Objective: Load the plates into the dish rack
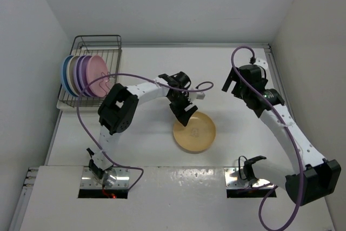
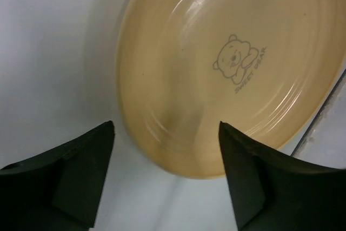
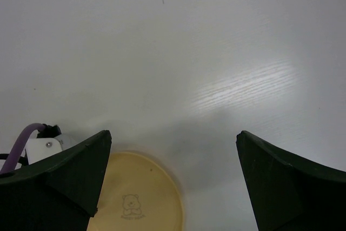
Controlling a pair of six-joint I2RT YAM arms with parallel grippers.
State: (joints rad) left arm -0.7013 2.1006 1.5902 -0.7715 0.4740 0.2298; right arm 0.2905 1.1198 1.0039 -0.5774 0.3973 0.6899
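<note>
One orange plate (image 1: 194,132) with a small bear print lies flat on the white table, right of centre. My left gripper (image 1: 186,115) hangs over its upper-left rim. In the left wrist view the orange plate (image 2: 227,68) fills the top, and the left gripper (image 2: 166,129) is open, its jaws on either side of the near rim without touching it. My right gripper (image 1: 231,86) is held high at the back right, open and empty (image 3: 173,136), with bare table below it. Several plates (image 1: 82,76), blue, cream, purple and pink, stand on edge in the dish rack (image 1: 100,43).
The rack sits in the back left corner on a cream tray (image 1: 65,104), close to the left wall. A purple cable (image 1: 135,75) loops over the left arm. The table's near edge carries the two arm bases (image 1: 102,179).
</note>
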